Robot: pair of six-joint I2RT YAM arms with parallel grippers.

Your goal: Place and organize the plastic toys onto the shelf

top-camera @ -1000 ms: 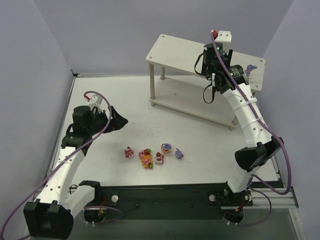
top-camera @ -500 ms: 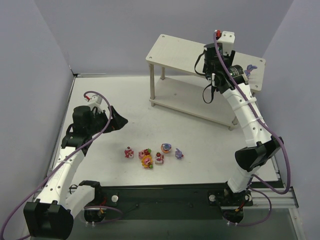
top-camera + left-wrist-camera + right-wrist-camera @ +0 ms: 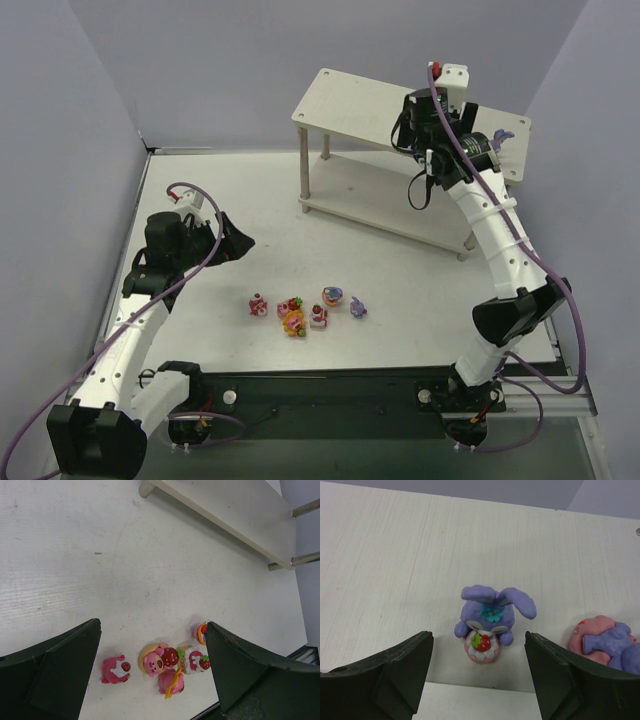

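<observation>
On the top board of the pale wooden shelf [image 3: 360, 105] [image 3: 395, 555] a purple bunny toy [image 3: 487, 617] with a strawberry cake at its front stands upright. My right gripper [image 3: 477, 637] [image 3: 420, 120] is open around it, fingers well apart from it on both sides. Just to its right on the board lies a pink and purple toy [image 3: 605, 641], and a purple toy [image 3: 503, 137] shows at the shelf's right end. Several pink, red and orange toys [image 3: 300, 312] [image 3: 167, 666] lie clustered on the table. My left gripper [image 3: 152, 625] [image 3: 238, 243] hovers open above them, holding nothing.
The shelf's lower board [image 3: 235, 520] and thin legs [image 3: 304, 165] stand on the white table at the back right. Grey walls close the table on the left, back and right. A black rail [image 3: 320, 385] runs along the near edge.
My right gripper's jaws have spread open, letting go of the purple bunny on the shelf top. The left arm and the toys on the table have not moved.
</observation>
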